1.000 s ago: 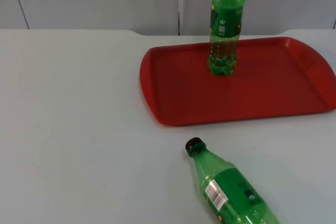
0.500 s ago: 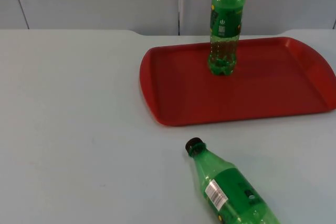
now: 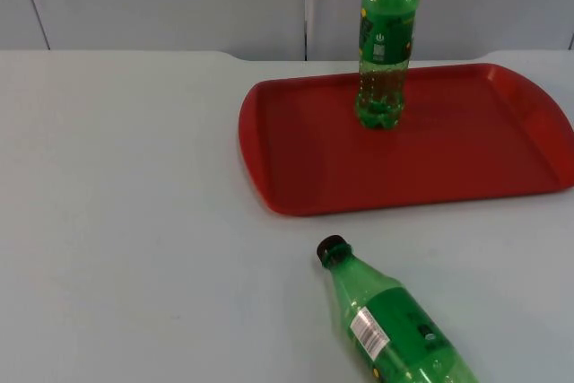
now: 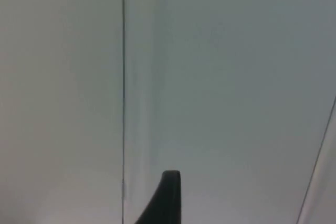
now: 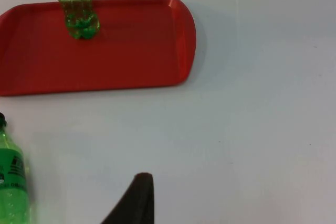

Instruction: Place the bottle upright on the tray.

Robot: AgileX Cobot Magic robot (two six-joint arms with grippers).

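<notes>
On the red tray (image 3: 430, 159) one green bottle (image 3: 387, 42) stands upright; another green bottle (image 3: 390, 325) lies on the white desk (image 3: 134, 221) near it. Either pincer's opening I cannot tell.

One bottle (image 3: 387, 42) stands upright on the tray (image 3: 466, 163); another bottle (image 3: 390, 325) lies before it.

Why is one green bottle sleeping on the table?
That green plastic bottle with the black cap looks out of place: it lies on its side on the white table, in front of the red plastic tray. The other green plastic bottle stands upright on the tray. Nothing looks spilled.
</notes>
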